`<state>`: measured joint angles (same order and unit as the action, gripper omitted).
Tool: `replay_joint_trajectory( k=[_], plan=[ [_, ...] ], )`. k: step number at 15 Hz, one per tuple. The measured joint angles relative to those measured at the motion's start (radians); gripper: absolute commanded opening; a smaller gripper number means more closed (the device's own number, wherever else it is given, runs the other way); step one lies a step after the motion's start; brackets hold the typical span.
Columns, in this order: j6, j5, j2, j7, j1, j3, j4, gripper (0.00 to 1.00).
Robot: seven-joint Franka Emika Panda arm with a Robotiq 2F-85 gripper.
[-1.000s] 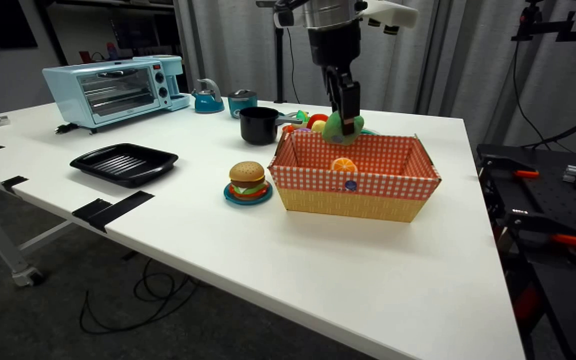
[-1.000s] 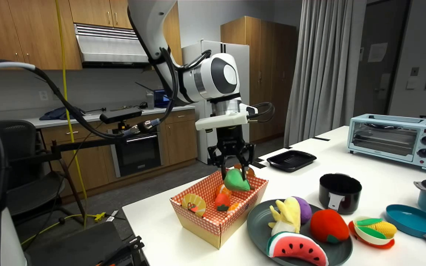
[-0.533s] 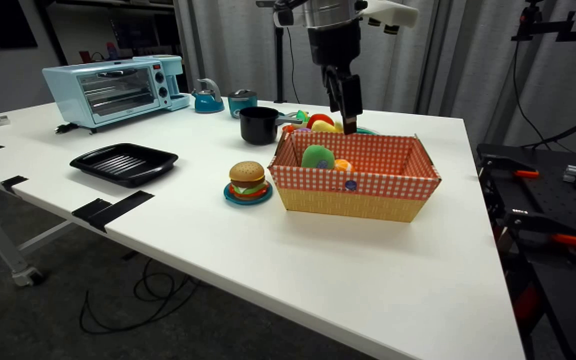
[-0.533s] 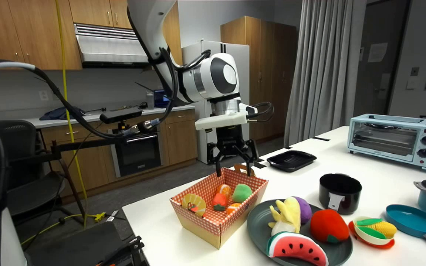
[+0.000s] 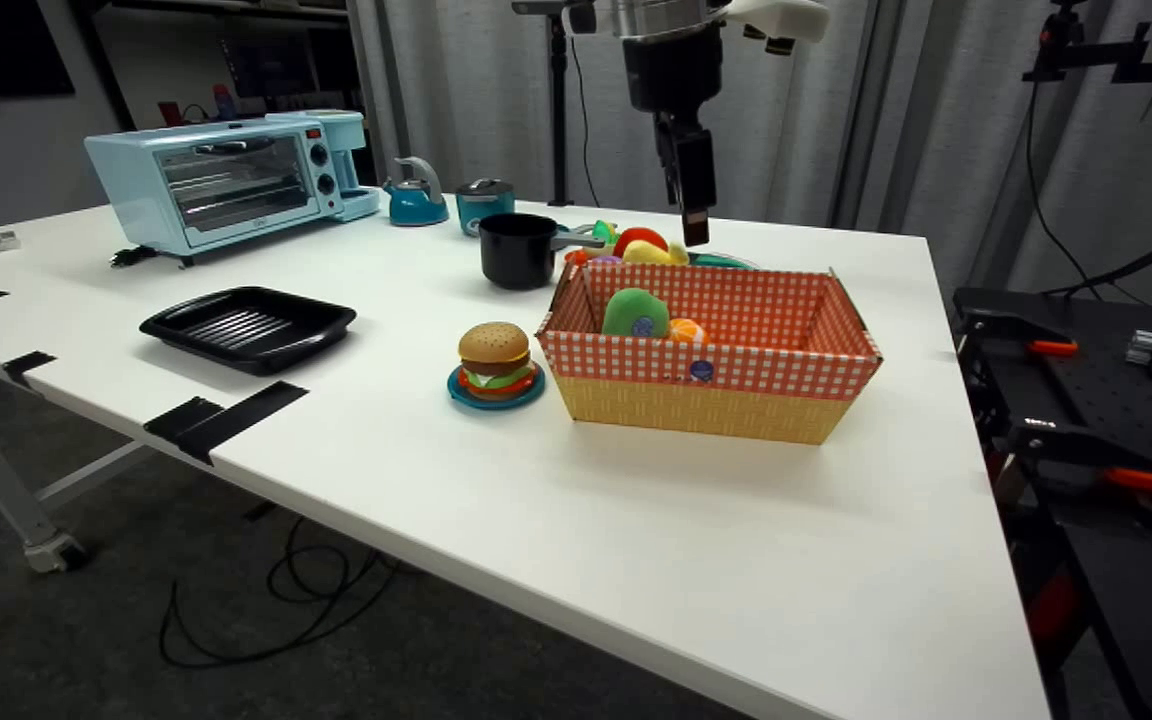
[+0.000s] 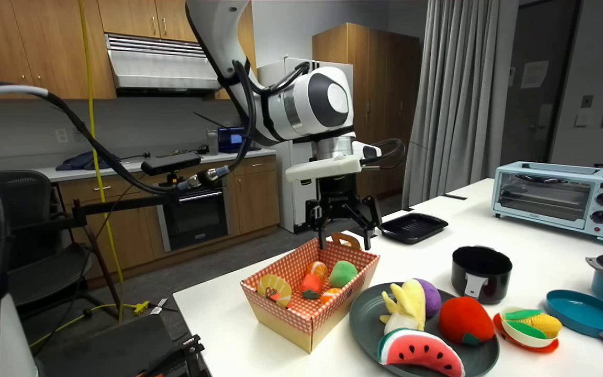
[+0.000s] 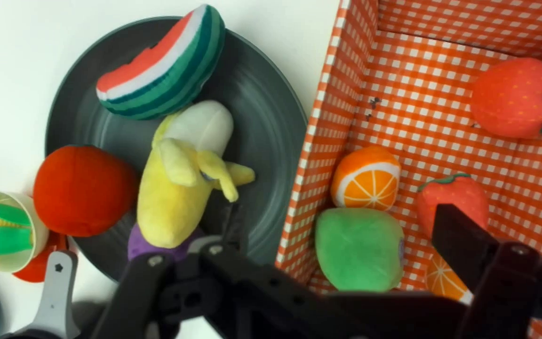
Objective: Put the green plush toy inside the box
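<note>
One white table [image 5: 696, 560] under the whole setup. Arm [image 6: 301, 104] reaches in over it. Light-blue toaster oven [image 5: 226, 185] stands well apart from the box [image 5: 711, 390]. Box is upright, red-and-white check on the walls, yellow band below. Dark grey plate [image 7: 271, 117] just beside it on the table. Black tray [image 5: 251, 330] lies flat, ribbed face up, well apart from both. Gripper [image 6: 345, 245] hangs fingers-down by the box, jaws spread wide; exact height over the rim is hard to judge from these angles. Black pot [image 5: 516, 257] stands upright near the plate. Watermelon slice [image 7: 172, 70] and banana [image 7: 172, 202] share the plate with a round red plush [image 7: 85, 190]. Teal dish [image 5: 493, 404] with the burger toy [image 5: 494, 360] on it, just beside the box. Green plush toy [image 7: 360, 249] is inside the box, low down by the plate-side wall, apart from the gripper. Also in the box: two strawberry toys [image 7: 513, 96] and two orange slices [image 7: 367, 179]; one of each is partly covered by the gripper in the wrist view.
</note>
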<state>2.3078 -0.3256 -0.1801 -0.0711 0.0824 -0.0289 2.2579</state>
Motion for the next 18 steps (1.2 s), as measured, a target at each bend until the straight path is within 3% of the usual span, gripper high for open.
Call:
replay_joint_trajectory(
  k=[4,10,18],
  plan=[
    [0.001,0.055,0.025,0.001,-0.043,0.027,0.002,1.00],
    [0.022,0.228,0.083,-0.003,-0.116,0.064,0.002,1.00],
    [0.053,0.376,0.117,-0.009,-0.167,0.107,0.007,1.00]
  ],
)
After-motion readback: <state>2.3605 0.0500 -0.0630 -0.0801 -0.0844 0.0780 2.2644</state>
